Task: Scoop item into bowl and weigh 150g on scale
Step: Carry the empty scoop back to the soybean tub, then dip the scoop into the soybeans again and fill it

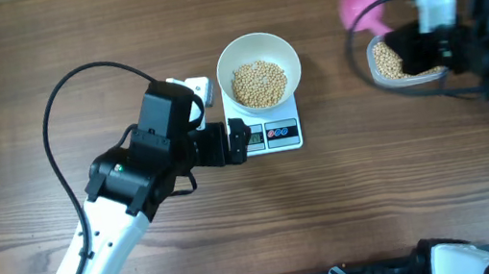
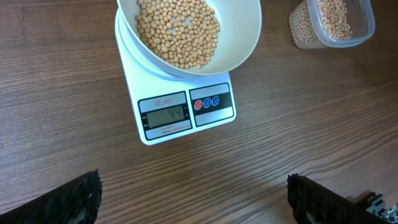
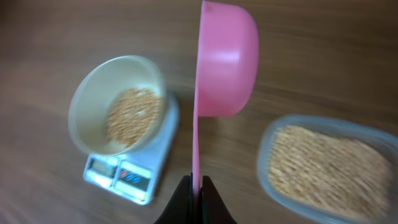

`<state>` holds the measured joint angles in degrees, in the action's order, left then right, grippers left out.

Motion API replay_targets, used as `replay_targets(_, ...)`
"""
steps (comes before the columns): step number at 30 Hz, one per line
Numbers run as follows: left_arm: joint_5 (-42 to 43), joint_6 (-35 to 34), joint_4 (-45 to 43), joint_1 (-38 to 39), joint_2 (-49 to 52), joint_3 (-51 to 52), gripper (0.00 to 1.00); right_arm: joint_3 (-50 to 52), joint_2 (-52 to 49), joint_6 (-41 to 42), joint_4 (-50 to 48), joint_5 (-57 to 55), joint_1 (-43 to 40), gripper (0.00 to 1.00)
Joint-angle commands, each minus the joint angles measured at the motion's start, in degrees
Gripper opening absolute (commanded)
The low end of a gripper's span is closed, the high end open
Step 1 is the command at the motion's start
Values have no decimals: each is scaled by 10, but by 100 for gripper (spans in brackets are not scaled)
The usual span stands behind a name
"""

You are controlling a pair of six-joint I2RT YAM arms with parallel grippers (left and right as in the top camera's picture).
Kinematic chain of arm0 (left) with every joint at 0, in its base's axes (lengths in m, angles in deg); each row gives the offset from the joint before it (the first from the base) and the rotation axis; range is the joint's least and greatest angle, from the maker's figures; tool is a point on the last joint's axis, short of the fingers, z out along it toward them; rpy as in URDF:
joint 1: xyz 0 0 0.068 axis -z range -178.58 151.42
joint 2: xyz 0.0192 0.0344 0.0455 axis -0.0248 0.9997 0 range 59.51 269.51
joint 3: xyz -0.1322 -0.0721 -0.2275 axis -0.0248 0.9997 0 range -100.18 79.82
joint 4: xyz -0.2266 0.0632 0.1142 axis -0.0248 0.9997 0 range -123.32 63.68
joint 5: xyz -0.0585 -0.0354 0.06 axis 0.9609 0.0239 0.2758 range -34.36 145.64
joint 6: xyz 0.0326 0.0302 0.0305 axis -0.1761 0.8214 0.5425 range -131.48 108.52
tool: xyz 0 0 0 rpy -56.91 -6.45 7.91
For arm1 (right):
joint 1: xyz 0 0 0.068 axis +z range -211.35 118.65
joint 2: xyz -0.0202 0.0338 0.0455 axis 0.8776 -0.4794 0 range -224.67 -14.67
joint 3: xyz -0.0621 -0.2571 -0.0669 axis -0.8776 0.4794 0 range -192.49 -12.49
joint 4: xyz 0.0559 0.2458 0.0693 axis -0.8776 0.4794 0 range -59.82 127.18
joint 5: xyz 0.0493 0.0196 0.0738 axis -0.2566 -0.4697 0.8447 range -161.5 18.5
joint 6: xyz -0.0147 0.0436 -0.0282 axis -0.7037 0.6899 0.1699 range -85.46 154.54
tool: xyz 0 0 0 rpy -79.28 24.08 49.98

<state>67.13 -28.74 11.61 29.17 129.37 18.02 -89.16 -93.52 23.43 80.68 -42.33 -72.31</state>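
A white bowl (image 1: 255,45) of tan beans (image 1: 260,83) sits on a small scale (image 1: 269,136) mid-desk (image 1: 379,194), so each scoop is weighed. The right jaws, pressed together, pinch a pink scoop (image 1: 358,5) by its handle beside the bean tub (image 3: 263,155) at far right, likely to refill. The left jaws hang spread and empty near the scale.

One white bowl (image 1: 225,64), one scale (image 1: 284,134), one pink scoop (image 1: 358,5), one clear tub (image 1: 373,59), beans (image 1: 260,84) beyond counting.
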Motion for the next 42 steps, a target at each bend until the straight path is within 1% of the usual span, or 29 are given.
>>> replay_targets(1, 7, 3, -1, 3, 3, -10, 100, -10, 6, 10, 28, 9, -69, 4)
replay_targets(5, 7, 3, -1, 3, 3, -10, 100, 5, -5, 6, 30, -159, -73, 4)
replay_targets(10, 7, 3, -1, 3, 3, -10, 100, 5, -62, 5, 37, -206, -72, 4)
replay_targets(14, 7, 3, -1, 3, 3, -10, 100, 5, -96, -10, 58, -207, -54, 4)
replay_targets(19, 7, 3, -1, 3, 3, -10, 100, 5, -123, -3, 57, -326, 14, 4)
replay_targets(21, 7, 3, -1, 3, 3, -10, 100, 5, -132, 11, 57, -347, 24, 4)
replay_targets(31, 7, 3, -1, 3, 3, -10, 100, 6, -181, 44, 31, -355, 26, 4)
replay_targets(38, 7, 3, -1, 3, 3, -10, 100, 6, -195, 46, 32, -249, 28, 4)
replay_targets(42, 7, 3, -1, 3, 3, -10, 100, 6, -195, 47, 37, -240, 28, 4)
